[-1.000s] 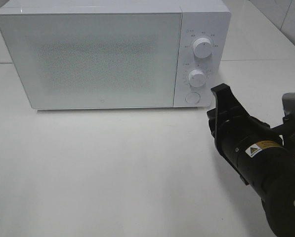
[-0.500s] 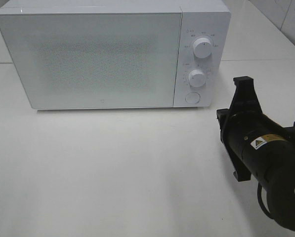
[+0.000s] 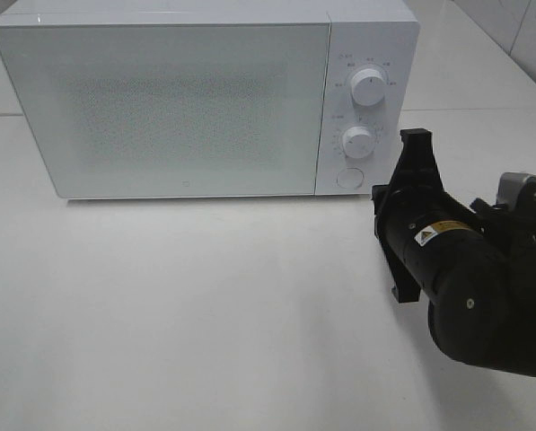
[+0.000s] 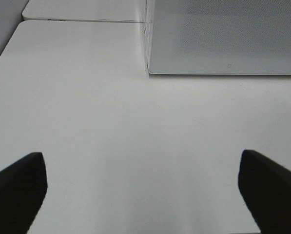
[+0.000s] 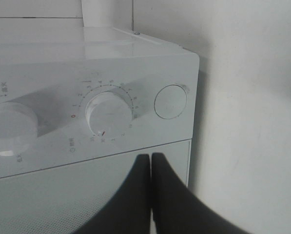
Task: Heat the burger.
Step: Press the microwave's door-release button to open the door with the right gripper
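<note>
White bench (image 3: 205, 314) filled most of the high view, with pale wall tiles at the far right corner. At the back of it stood a white microwave (image 3: 160, 13), its speckled door (image 3: 169, 108) shut, so you could not see the burger in any view; it was probably already inside, though the door hid that. Down the right-hand panel ran an upper knob (image 3: 368, 86), a lower knob (image 3: 358, 141) and a round button (image 3: 349, 178). Your right jaws were pressed together on nothing, their fingertips (image 5: 144, 163) pointing at the panel just below the lower knob (image 5: 108, 114) and beside the round button (image 5: 170, 102), not visibly touching either. Closed like that they made one narrow tip, which suited prodding a control rather than grasping. Your left jaws stood wide apart and empty, well above bare bench near the microwave's left front corner, apparently parked out of the way. Small numerals ringed the lower knob, starting from a red zero; the characters beside both knobs and a tiny mark low on the door were too small to read. A sticker (image 3: 426, 236) with a yellow warning triangle sat on the right arm's barrel.
</note>
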Available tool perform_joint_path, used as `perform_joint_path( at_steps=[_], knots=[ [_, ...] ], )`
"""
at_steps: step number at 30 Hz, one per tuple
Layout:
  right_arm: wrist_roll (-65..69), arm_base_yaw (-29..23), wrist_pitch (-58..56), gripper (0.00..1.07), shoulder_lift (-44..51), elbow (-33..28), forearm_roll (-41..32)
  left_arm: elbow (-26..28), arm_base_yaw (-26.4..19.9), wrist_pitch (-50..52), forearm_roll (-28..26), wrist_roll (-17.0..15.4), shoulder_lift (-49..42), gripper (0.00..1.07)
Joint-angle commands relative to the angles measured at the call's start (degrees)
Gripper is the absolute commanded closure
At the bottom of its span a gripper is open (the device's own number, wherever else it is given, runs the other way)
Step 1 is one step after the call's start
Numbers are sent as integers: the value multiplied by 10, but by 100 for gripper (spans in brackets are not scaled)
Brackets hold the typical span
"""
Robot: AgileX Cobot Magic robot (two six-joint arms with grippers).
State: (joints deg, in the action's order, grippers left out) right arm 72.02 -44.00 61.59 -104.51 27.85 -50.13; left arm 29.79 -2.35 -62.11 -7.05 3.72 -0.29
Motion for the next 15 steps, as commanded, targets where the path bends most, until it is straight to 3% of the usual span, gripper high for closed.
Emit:
perform_joint_path(
  at_steps=[1,15],
  knots=[
    [17,7,1,107,-22,24,14,0,1,6,-5,-4,-10,7],
    [42,46,-26,107,-95,97,29,0,1,6,-5,-4,-10,7]
  ],
)
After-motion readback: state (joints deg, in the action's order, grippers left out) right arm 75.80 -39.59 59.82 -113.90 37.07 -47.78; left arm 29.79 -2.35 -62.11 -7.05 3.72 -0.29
